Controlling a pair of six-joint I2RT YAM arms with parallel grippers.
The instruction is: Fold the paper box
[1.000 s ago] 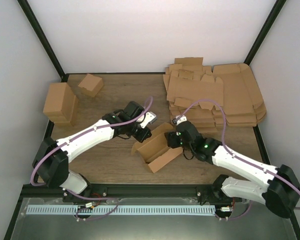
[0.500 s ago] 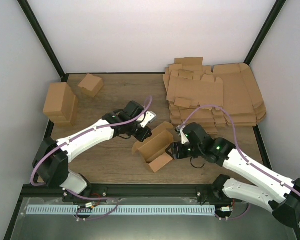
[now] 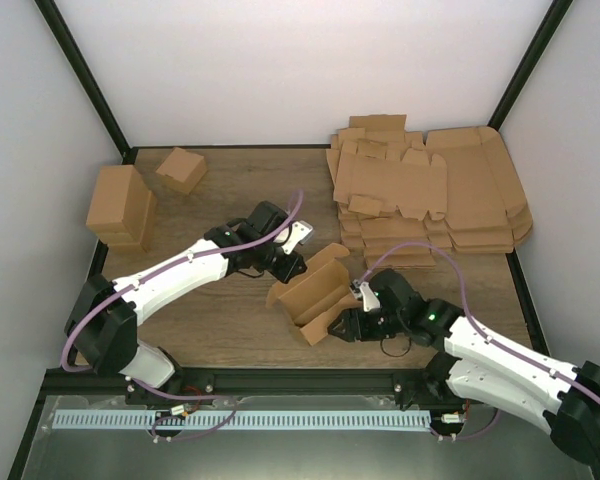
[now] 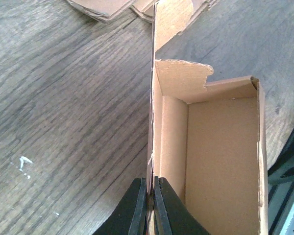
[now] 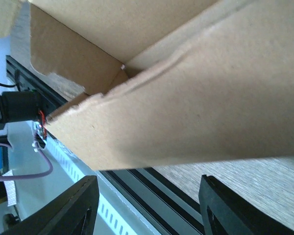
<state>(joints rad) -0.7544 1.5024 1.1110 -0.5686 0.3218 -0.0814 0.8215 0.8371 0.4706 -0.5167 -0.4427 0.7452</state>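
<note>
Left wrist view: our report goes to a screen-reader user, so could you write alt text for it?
The left gripper, jaws shut, pinches the upright side wall of the open paper box, whose brown inside fills the right of the picture. Wooden table lies to the left, with flat cardboard sheets at the top edge.

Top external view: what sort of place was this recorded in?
Most likely a robot lab test cell: a wood-grain table boxed in by white panels and black frame posts, stocked with a stack of flat cardboard blanks.
</note>
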